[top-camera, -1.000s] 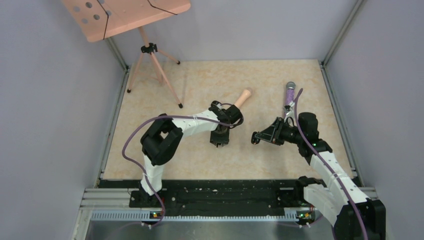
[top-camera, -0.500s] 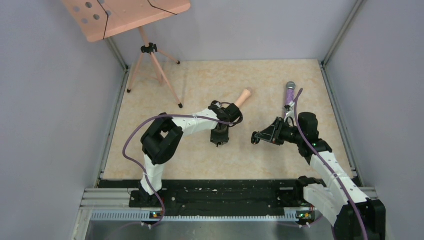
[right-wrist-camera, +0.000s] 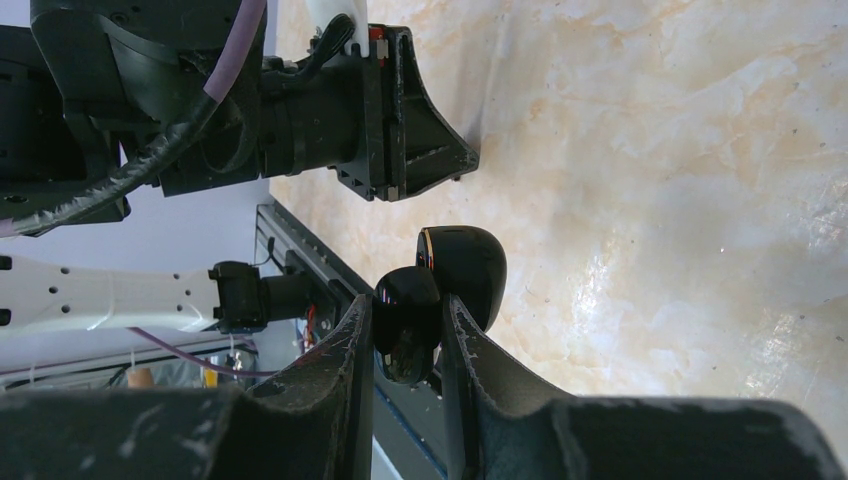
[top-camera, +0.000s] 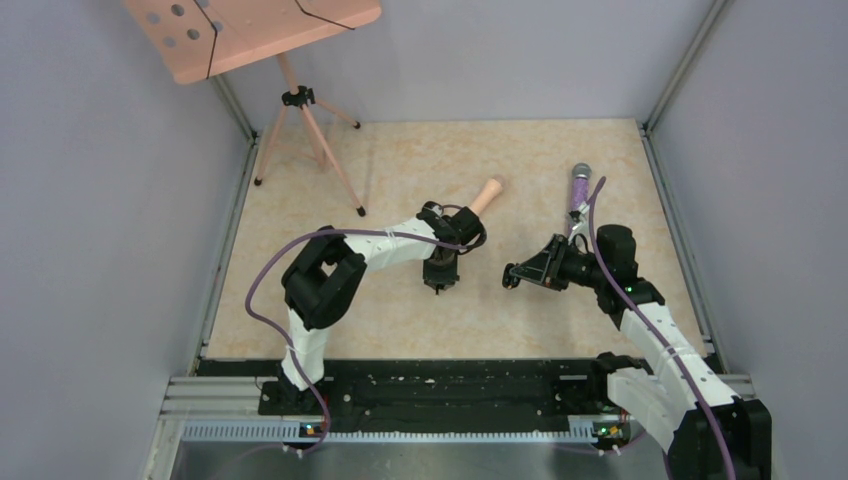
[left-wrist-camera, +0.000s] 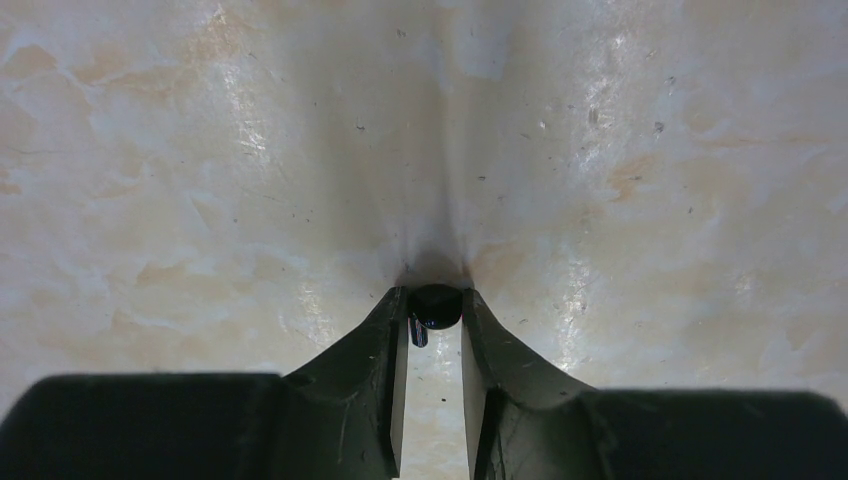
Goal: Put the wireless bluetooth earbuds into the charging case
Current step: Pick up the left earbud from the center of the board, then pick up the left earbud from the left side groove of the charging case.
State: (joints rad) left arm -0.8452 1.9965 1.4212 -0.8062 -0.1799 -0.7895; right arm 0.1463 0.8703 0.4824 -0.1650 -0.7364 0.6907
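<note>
**Item 1.** Tiny black comma-shaped wireless earbud (left-wrist-camera: pixel 436 307). Pinched between the two fingertips of the left gripper (left-wrist-camera: pixel 433 300), round body at the very tips, short stem pointing back between the fingers (left-wrist-camera: pixel 385 345). It is low over the glossy beige marbled table (top-camera: pixel 420 170); whether it touches the table cannot be told. Position: left of the charging case, apart from it.

**Item 2.** Small glossy black rounded charging case (right-wrist-camera: pixel 408 322), hinged open. One half is clamped between the fingers (right-wrist-camera: pixel 352 345) of the right gripper (right-wrist-camera: pixel 408 310), and the other half (right-wrist-camera: pixel 466 262) stands open past the fingertips. It is held clear of the table, with the opening turned towards the left gripper.

**Item 3.** Left gripper. Closed on the earbud and pointing down at the table, left of the charging case.

**Item 4.** Right gripper. Closed on the charging case and lying roughly level.

**Item 5.** Peach-coloured rounded handle (top-camera: pixel 487 193). Lies on the table beyond the charging case.

**Item 6.** Purple-handled microphone with a grey head. Lies on the table beyond the charging case, to its right.

**Item 7.** Wooden tripod with a perforated board (top-camera: pixel 300 100). Stands far left of the charging case, at the back corner.
</note>
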